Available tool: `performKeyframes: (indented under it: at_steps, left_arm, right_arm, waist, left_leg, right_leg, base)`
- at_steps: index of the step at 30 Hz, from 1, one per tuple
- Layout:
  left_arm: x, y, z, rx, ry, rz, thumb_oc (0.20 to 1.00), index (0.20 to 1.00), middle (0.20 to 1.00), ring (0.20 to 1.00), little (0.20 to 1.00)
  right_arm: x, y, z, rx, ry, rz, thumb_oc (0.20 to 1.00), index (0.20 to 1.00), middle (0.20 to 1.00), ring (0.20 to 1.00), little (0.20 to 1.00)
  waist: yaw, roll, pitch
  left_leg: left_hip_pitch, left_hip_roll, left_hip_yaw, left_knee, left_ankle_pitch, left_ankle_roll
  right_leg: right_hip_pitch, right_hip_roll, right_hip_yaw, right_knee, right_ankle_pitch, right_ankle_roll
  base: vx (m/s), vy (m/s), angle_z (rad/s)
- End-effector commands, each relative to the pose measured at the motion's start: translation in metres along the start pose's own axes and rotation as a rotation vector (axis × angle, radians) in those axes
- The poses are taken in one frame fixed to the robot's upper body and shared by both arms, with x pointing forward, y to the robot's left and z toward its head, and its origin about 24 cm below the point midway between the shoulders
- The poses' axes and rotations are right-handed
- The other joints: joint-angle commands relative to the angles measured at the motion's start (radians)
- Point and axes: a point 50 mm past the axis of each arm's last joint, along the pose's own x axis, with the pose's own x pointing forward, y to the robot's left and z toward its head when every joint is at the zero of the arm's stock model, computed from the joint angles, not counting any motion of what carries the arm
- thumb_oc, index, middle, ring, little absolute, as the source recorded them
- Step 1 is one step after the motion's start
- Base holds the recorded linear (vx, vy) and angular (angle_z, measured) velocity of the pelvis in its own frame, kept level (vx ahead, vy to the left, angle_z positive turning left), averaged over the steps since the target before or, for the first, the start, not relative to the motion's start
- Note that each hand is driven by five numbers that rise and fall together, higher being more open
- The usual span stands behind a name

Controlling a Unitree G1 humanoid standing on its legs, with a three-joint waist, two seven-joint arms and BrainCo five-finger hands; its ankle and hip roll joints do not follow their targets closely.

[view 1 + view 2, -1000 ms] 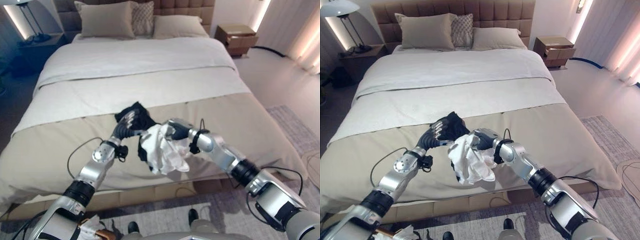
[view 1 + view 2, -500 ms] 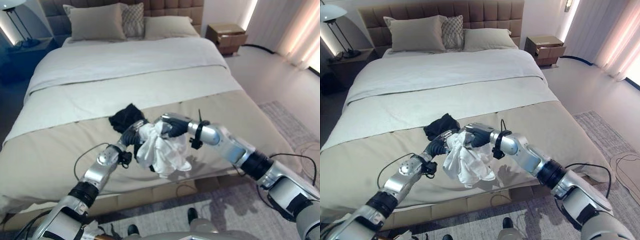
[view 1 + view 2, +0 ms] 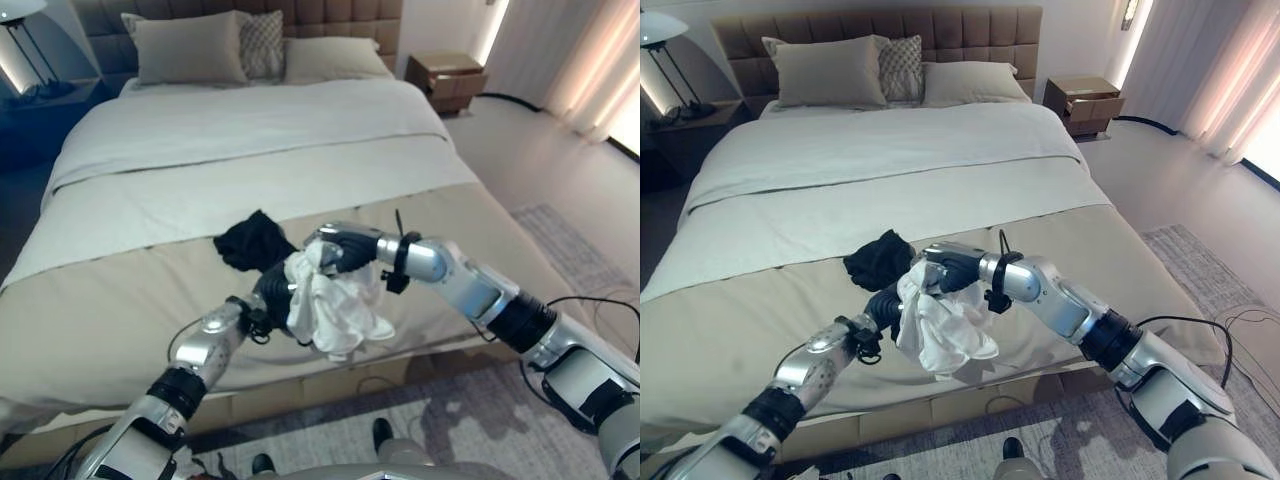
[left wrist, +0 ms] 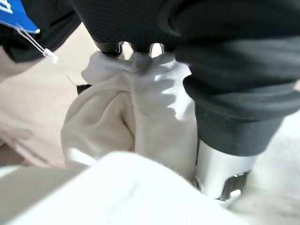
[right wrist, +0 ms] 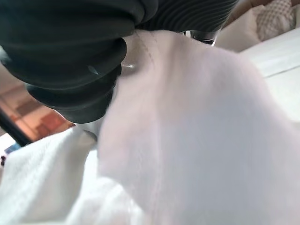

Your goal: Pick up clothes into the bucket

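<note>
Three pillows (image 3: 830, 72) against a tufted headboard (image 3: 970, 35), wooden nightstand (image 3: 1085, 103) beside, perhaps a lamp (image 3: 662, 30) opposite.

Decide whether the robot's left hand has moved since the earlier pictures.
Yes. The left hand has drawn back off the crumpled black garment, toward the bed's foot, to the hanging white cloth.

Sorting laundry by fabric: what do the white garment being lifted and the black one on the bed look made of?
The white garment looks like soft matte knit cotton, possibly a T-shirt: it bunches and hangs in limp folds from the right hand. The black garment looks like similar matte soft cloth, crumpled on the bed; its weave is too small to tell.
</note>
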Motion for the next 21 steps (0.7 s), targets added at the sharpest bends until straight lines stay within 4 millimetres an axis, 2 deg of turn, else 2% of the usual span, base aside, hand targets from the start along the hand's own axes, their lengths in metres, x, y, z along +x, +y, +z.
performKeyframes:
  at_steps: [1, 10, 18, 20, 21]
  left_arm:
    - [0.016, -0.012, 0.024, 0.023, -0.096, -0.107, 0.2, 0.2, 0.2, 0.2, 0.2]
    - [0.014, -0.013, 0.018, 0.012, -0.11, -0.088, 0.2, 0.2, 0.2, 0.2, 0.2]
    - [0.011, -0.006, 0.009, -0.034, -0.138, 0.007, 0.2, 0.2, 0.2, 0.2, 0.2]
    - [0.009, -0.003, 0.01, -0.049, -0.165, 0.045, 0.2, 0.2, 0.2, 0.2, 0.2]
    - [0.008, -0.002, 0.01, -0.057, -0.175, 0.064, 0.2, 0.2, 0.2, 0.2, 0.2]
  right_arm:
    - [0.016, -0.025, 0.058, -0.041, -0.279, -0.041, 0.2, 0.2, 0.2, 0.2, 0.2]
    - [0.013, -0.022, 0.061, -0.009, -0.306, -0.034, 0.2, 0.2, 0.2, 0.2, 0.2]
    - [0.011, -0.02, 0.056, 0.006, -0.295, -0.068, 0.2, 0.2, 0.2, 0.2, 0.2]
    - [0.01, -0.019, 0.054, 0.023, -0.29, -0.093, 0.46, 0.46, 0.46, 0.46, 0.46]
    - [0.01, -0.019, 0.053, 0.023, -0.288, -0.102, 0.925, 0.925, 0.925, 0.925, 0.925]
  waist:
    - [0.0, -0.068, -0.013]
    - [0.003, -0.066, -0.01]
    - [0.011, -0.062, -0.012]
    - [0.014, -0.062, -0.011]
    - [0.016, -0.062, -0.011]
  left_leg:
    - [0.044, -0.012, 0.01, 0.098, -0.159, 0.025]
    - [0.044, -0.014, 0.006, 0.099, -0.162, 0.027]
    - [0.04, -0.015, -0.002, 0.102, -0.163, 0.029]
    - [0.04, -0.015, -0.004, 0.103, -0.163, 0.029]
    - [0.039, -0.014, -0.005, 0.104, -0.163, 0.029]
  right_leg:
    - [-0.014, -0.121, -0.017, 0.081, 0.004, 0.07]
    - [-0.011, -0.123, -0.019, 0.083, 0.001, 0.07]
    - [-0.004, -0.125, -0.033, 0.086, -0.006, 0.067]
    - [-0.003, -0.124, -0.033, 0.087, -0.007, 0.065]
    - [-0.002, -0.124, -0.033, 0.086, -0.008, 0.065]
  base:
    - [0.0, 0.0, 0.0]
    - [0.0, 0.0, 0.0]
    - [0.0, 0.0, 0.0]
    - [0.0, 0.0, 0.0]
    - [0.0, 0.0, 0.0]
